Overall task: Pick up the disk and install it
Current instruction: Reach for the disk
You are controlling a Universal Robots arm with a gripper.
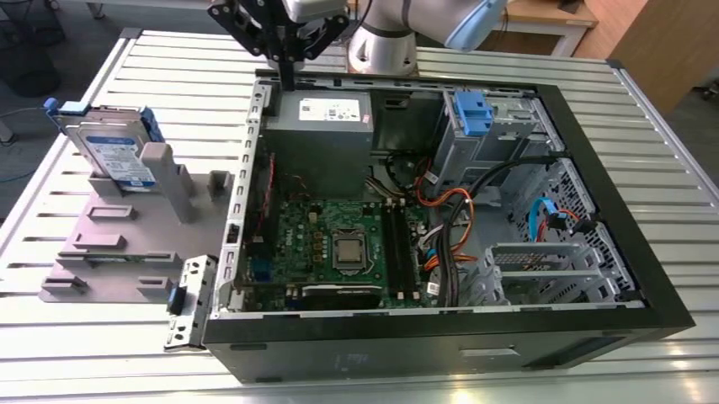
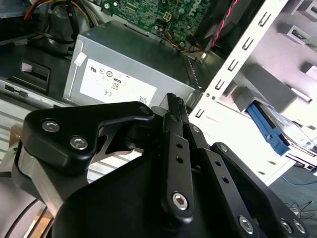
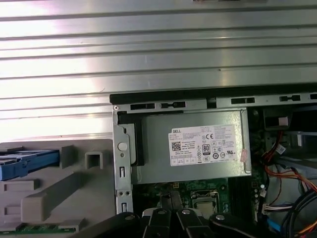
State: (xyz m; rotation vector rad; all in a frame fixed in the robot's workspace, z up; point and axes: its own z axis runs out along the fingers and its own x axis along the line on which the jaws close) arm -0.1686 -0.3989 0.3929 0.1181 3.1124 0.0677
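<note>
The disk (image 1: 116, 156) is a silver hard drive with a blue-and-white label and blue side rails. It stands on edge in a grey fixture (image 1: 113, 244) on the exterior view's left, outside the computer case. Its blue rail also shows in the second wrist view (image 2: 269, 130) and the first wrist view (image 3: 27, 163). My gripper (image 1: 289, 82) hangs over the case's rear edge, above the grey power supply box (image 1: 320, 126), well apart from the disk. Its black fingers (image 2: 173, 106) are pressed together with nothing between them, as also seen in the first wrist view (image 3: 171, 198).
The open black computer case (image 1: 607, 194) lies on a slatted metal table (image 1: 67, 345). Inside are a green motherboard (image 1: 337, 244), cables, a blue latch on a grey cage (image 1: 472, 114) and an empty metal bay (image 1: 551, 269). A loose metal bracket (image 1: 189, 299) lies beside the case.
</note>
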